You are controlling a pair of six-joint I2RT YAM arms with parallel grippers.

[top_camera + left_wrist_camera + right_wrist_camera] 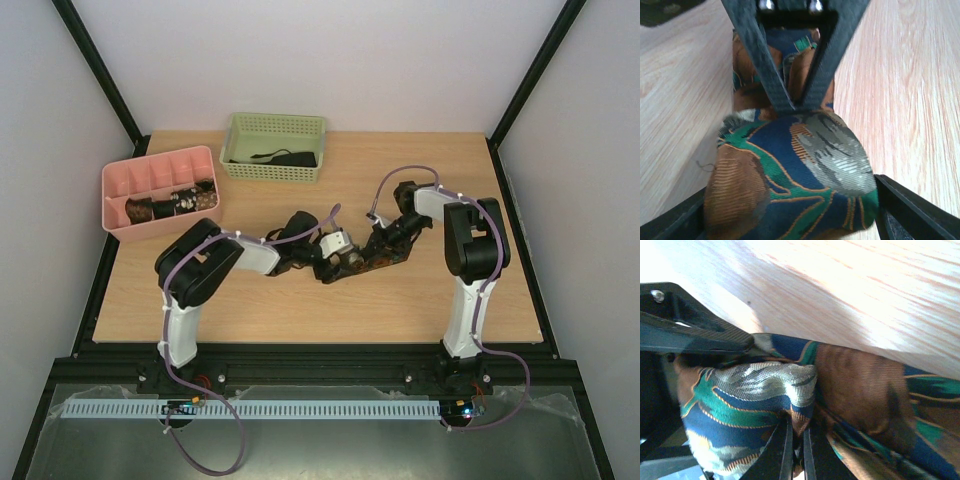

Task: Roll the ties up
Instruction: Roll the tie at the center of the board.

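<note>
Starting from the table (300, 300), we see a patterned tie (865, 385) lying mid-table, part coiled; our left gripper (790, 192) straddles the coil with jaws wide, and we cannot tell whether they press it, while our right gripper (796, 432) is pinched tight on a fold of the cloth

Robotics lab cell: white walls (350, 60), black frame (100, 70), wooden table (400, 300).

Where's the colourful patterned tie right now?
Seen from above, the blue, green and brown patterned fabric tie sits near the middle of the wooden table, bunched between the left tool and the right tool, which pinches it.
</note>
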